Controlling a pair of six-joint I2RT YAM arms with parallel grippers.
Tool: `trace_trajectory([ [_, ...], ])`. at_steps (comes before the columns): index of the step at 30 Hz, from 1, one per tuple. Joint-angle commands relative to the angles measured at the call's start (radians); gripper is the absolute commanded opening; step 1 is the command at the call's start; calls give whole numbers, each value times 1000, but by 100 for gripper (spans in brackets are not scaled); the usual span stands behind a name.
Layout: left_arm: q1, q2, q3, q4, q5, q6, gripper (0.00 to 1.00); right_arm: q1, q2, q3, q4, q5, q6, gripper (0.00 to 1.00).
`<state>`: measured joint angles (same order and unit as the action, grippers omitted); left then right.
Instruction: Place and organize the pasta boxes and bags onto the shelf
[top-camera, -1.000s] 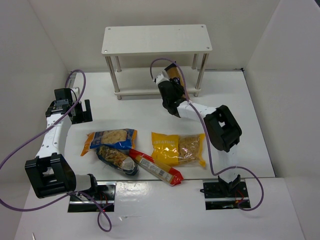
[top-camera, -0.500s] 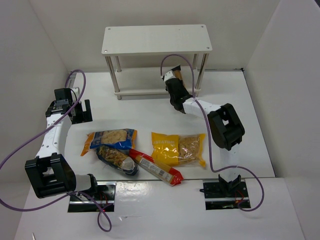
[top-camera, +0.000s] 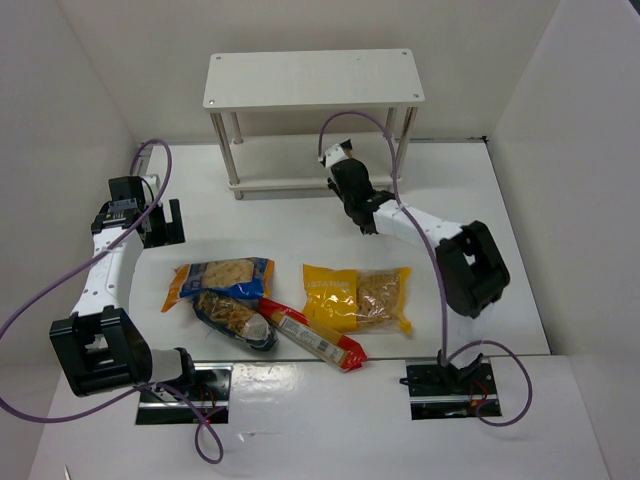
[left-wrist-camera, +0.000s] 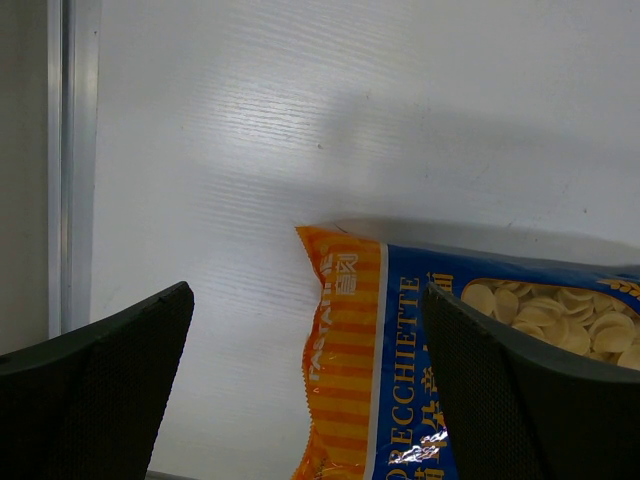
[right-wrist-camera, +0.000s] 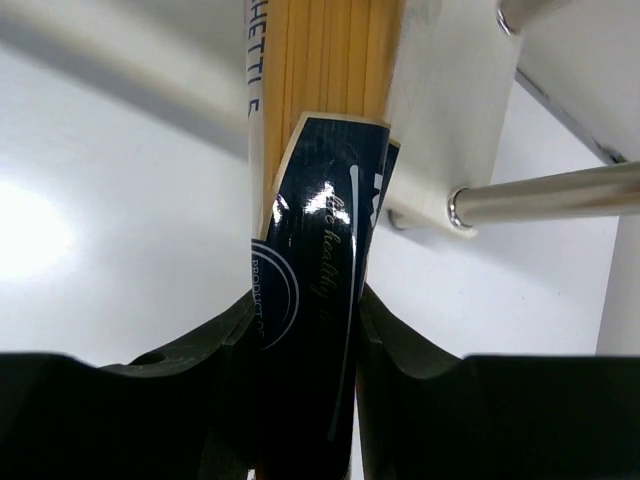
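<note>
The step in hand looks like loading the first pack: the right gripper (right-wrist-camera: 306, 345) is pinched on the dark label end of the spaghetti pack (right-wrist-camera: 318, 250), both fingers pressed against its sides, at the right end of the shelf (top-camera: 310, 80). In the wrist view the pack runs away from the jaws, its orange-tan strands passing just beside the corner of the lower board (right-wrist-camera: 440, 130) and a post (right-wrist-camera: 560, 195); whether it touches the board I cannot tell, and from above its far end is just visible past the gripper. The pack looks long, narrow and stiff, with a glossy dark-blue label. The next move probably calls for steering it clear of that corner, sliding it flat onto the lower board, then letting go. The left gripper (left-wrist-camera: 300, 400) is spread wide and holds nothing, hovering over the blue-orange bag (left-wrist-camera: 400, 380). 4 packs lie on the table: that bag, the clear bag (top-camera: 235, 318), the red-yellow pack (top-camera: 310, 335) and the yellow bag (top-camera: 355, 297)
</note>
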<state>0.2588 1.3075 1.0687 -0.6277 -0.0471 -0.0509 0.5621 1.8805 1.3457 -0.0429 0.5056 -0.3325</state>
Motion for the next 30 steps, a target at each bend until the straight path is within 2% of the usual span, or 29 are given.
trace_trajectory([
  [1, 5, -19, -3, 13, 13, 20, 100, 117, -301, 1, -1, -73, 16, 0],
  [4, 5, -19, -3, 13, 23, 20, 100, 144, -417, 35, -125, -217, 35, 0],
  [10, 5, -10, -3, 13, 35, 20, 100, 144, -481, 242, -342, -395, 0, 0],
  [16, 5, -1, -3, 13, 35, 20, 100, 134, -453, 394, -362, -360, 9, 0],
  [20, 5, -1, -3, 13, 26, 29, 100, 59, -378, 507, -362, -345, 22, 0],
  [23, 5, -1, -3, 13, 35, 29, 100, -30, -301, 640, -406, -395, 49, 0],
  [26, 5, -1, -3, 13, 35, 39, 100, -131, -186, 858, -518, -493, 84, 0],
  [27, 5, -1, -3, 13, 44, 39, 100, -155, -149, 1003, -556, -522, 108, 0],
  [29, 5, -1, -3, 13, 44, 39, 100, -227, -68, 1171, -638, -599, 130, 0],
  [30, 5, -1, -3, 13, 44, 39, 100, -247, 30, 1371, -731, -616, 141, 0],
])
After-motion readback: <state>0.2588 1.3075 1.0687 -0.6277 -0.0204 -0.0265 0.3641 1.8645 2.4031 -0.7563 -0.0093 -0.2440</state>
